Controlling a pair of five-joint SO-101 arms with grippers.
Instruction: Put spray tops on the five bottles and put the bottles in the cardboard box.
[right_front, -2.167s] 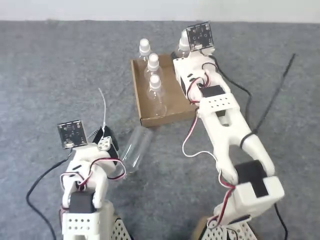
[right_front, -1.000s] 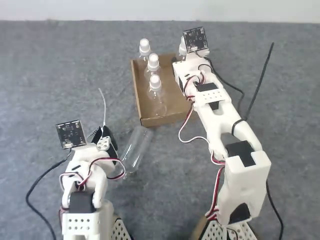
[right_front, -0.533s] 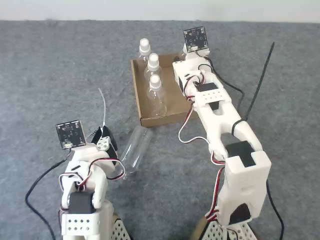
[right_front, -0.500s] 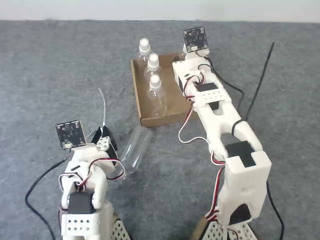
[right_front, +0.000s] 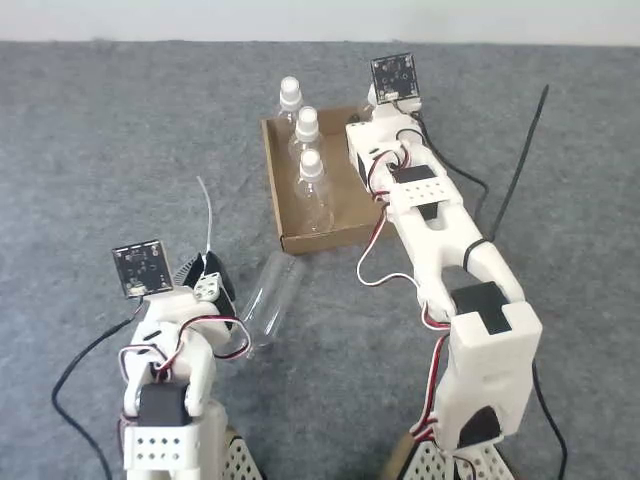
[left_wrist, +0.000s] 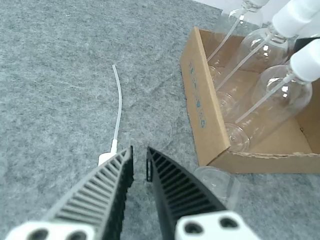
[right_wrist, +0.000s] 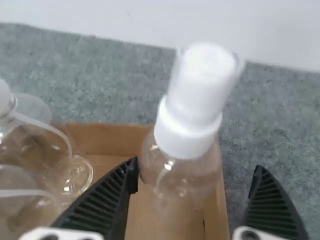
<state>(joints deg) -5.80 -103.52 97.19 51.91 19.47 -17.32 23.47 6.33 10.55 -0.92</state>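
Three clear bottles with white spray tops stand in the cardboard box. A fourth capped bottle stands in the box's far right corner, between the spread fingers of my open right gripper. One topless clear bottle lies on the carpet in front of the box. A loose white spray top with its long tube lies just left of my left gripper, which is shut with nothing in it, low over the carpet.
Grey carpet covers the table, with open room to the left of the box. The right arm stretches along the box's right side. A black cable trails on the carpet to the right.
The right arm has swung a little left at its base and its wrist has edged farther over the box's back corner. The left arm, the lying bottle and the loose top have not moved.
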